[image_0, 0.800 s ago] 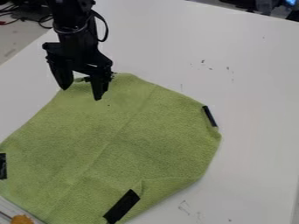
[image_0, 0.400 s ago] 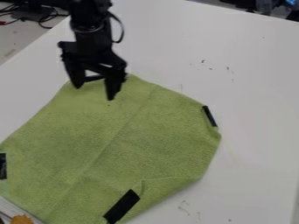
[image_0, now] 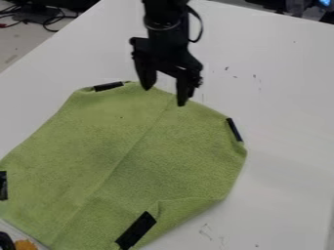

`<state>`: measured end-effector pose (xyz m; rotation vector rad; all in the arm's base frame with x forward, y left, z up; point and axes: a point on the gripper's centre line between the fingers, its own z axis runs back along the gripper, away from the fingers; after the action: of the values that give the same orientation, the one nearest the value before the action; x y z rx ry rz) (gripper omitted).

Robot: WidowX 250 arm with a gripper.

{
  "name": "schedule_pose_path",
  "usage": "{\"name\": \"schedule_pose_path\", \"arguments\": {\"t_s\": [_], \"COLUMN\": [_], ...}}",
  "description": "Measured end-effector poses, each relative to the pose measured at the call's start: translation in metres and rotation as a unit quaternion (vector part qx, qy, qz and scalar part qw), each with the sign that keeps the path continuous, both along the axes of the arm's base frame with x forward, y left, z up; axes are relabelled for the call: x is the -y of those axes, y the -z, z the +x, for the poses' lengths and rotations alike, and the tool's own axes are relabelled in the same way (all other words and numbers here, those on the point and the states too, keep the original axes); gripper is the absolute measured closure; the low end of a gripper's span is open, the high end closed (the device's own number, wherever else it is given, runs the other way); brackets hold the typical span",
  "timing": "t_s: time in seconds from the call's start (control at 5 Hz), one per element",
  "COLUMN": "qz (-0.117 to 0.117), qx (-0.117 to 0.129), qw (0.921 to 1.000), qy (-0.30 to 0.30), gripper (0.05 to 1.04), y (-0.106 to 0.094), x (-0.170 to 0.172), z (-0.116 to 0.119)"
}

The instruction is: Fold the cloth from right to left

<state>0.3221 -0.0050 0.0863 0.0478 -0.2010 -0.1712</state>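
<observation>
My gripper (image_0: pixel 164 95) hangs over the top edge of the cloth, open, with nothing between its spread fingers. The green cloth (image_0: pixel 124 156) lies spread out over the left and middle of the white table, with a crease running diagonally across it. Black strips mark its edges: one strip (image_0: pixel 108 86) at the top, another strip (image_0: pixel 235 130) at the right, one (image_0: pixel 3 185) at the left and a larger one (image_0: pixel 136 230) near the bottom. The lower right edge is turned over a little.
The white table (image_0: pixel 281 97) extends to the right of the cloth. An orange item (image_0: pixel 25 244) sits at the bottom left corner, beside a dark object (image_0: pixel 7 241). Cables (image_0: pixel 49 20) lie beyond the table at the upper left.
My gripper has moved to the right along the cloth's top edge, uncovering the top black strip. A dark object has come into view at the bottom left. The cloth has not moved.
</observation>
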Motion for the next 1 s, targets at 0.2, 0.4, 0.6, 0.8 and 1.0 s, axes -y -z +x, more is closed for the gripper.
{"name": "schedule_pose_path", "arguments": {"t_s": [0.2,0.4,0.6,0.8,1.0], "qz": [-0.001,0.011,0.014,0.003,-0.006], "qx": [-0.004,-0.012,-0.016,-0.022,-0.027], "qw": [0.9998,0.9998,0.9998,0.9996,0.9989], "qy": [0.019,0.014,-0.001,-0.019,-0.037], "gripper": [0.083,0.083,0.083,0.083,0.083], "y": [0.008,0.02,0.036,0.048,0.057], "x": [0.043,0.071,0.095,0.101,0.089], "z": [0.009,0.015,0.024,0.037,0.047]}}
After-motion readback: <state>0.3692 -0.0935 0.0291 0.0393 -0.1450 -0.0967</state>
